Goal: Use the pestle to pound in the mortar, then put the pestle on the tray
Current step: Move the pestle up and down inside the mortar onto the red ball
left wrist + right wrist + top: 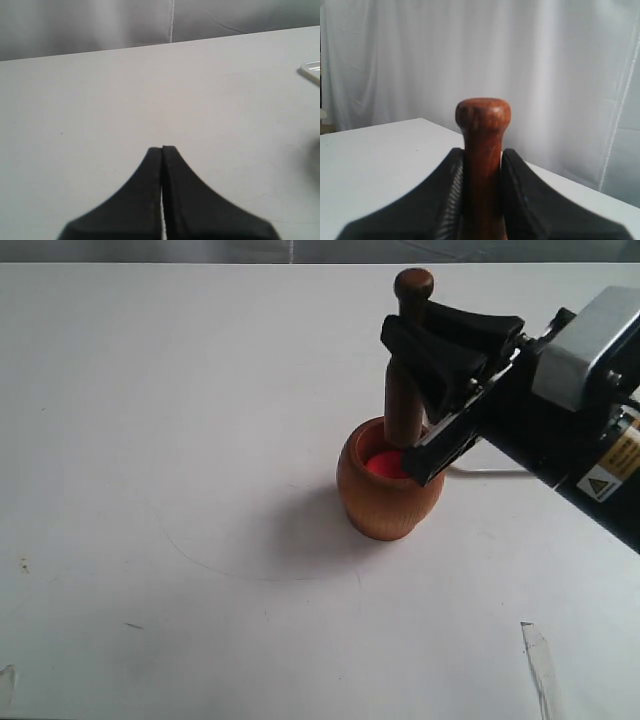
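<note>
Ok so the right pincer is clenched on the pestle, gripping it high on the thin neck just under the knob. In the right wrist view you can see the rounded knob poking up between the two black fingers, which press against the shaft on both sides.

The pestle stands pretty much upright in the exterior view, a bit right of centre in the upper half of the frame. Its thick lower end is still above the mortar. The mortar sits upright on the white counter, just right of the middle of the frame, with its shadow falling to the left. There's a red ball inside it, below the pestle's lower end. Can't tell from this angle if they're actually touching.

The left pincer only shows in its own wrist view. It's closed with the tips pressed together and nothing between them, over bare counter.

The tray is barely there: just a white corner at the right edge of the left wrist view, lying flat on the counter, well apart from the left pincer.

A white curtain hangs behind the counter.
</note>
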